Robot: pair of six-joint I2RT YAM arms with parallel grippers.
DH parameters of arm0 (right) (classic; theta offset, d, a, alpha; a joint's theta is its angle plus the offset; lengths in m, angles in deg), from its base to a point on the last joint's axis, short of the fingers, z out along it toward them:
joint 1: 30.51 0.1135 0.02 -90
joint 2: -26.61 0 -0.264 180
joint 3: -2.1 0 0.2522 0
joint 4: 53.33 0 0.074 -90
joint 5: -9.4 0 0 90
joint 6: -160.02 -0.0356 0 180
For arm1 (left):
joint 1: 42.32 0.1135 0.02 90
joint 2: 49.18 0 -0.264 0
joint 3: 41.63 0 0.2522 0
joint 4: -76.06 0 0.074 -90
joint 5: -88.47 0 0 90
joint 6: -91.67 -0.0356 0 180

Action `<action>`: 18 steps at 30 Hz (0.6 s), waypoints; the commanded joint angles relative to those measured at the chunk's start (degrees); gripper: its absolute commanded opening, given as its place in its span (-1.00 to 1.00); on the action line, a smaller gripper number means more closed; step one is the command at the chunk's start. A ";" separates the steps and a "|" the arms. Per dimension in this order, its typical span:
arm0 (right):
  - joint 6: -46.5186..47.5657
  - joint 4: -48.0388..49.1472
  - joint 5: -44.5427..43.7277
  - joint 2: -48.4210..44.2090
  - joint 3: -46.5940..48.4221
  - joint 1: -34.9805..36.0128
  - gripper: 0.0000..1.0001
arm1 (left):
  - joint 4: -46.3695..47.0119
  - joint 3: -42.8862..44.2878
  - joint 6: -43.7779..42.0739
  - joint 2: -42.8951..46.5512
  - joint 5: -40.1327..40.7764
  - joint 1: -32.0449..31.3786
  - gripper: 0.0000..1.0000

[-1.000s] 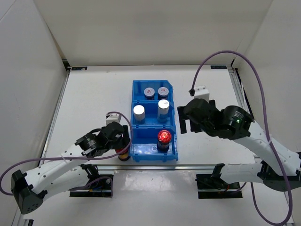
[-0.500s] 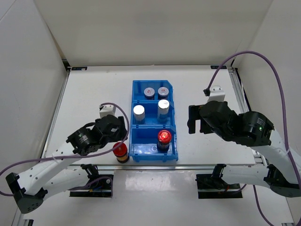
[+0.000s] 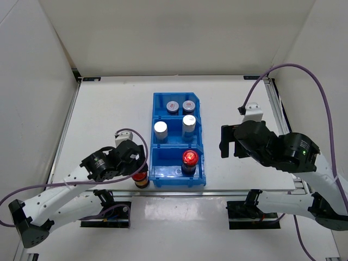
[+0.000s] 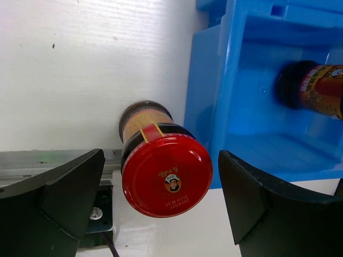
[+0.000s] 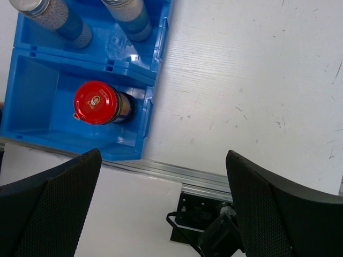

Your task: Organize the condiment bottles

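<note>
A brown red-capped bottle (image 4: 166, 174) stands on the table just left of the blue bin (image 4: 252, 107). My left gripper (image 4: 161, 201) hangs open above it, one finger on each side, neither touching. From the top view, this bottle (image 3: 140, 178) is half under the left gripper (image 3: 137, 165). Inside the bin (image 3: 156, 163) are two grey-lidded bottles (image 3: 173, 106) at the far end, two silver-capped bottles (image 3: 161, 129) in the middle and a second red-capped bottle (image 3: 190, 158) nearest. My right gripper (image 3: 231, 145) is open and empty, right of the bin.
The table's metal front rail (image 5: 214, 176) runs close to the bin and to the loose bottle. The arm's base mount (image 5: 209, 225) sits below the rail. White walls enclose the table on three sides.
My left gripper drew back left from the loose red-capped bottle, then came over it again and opened wide. The right arm pulled away to the right from the bin.
</note>
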 commanded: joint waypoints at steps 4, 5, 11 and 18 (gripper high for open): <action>-1.29 -16.20 -0.38 -0.48 -1.83 0.13 1.00 | -1.54 -2.17 3.38 -0.99 -2.03 -1.74 0.96; -1.29 -16.20 -0.38 -0.48 -1.83 0.13 1.00 | -1.54 -2.70 4.08 -0.99 -2.02 -1.75 0.96; -1.82 -16.20 -0.38 -1.54 -3.07 0.13 1.00 | -1.01 -4.55 6.46 -1.51 -1.50 -2.80 0.83; -1.82 -16.20 -0.38 -1.54 -4.11 0.13 1.00 | -1.54 -1.22 5.24 -1.51 2.98 -2.80 0.30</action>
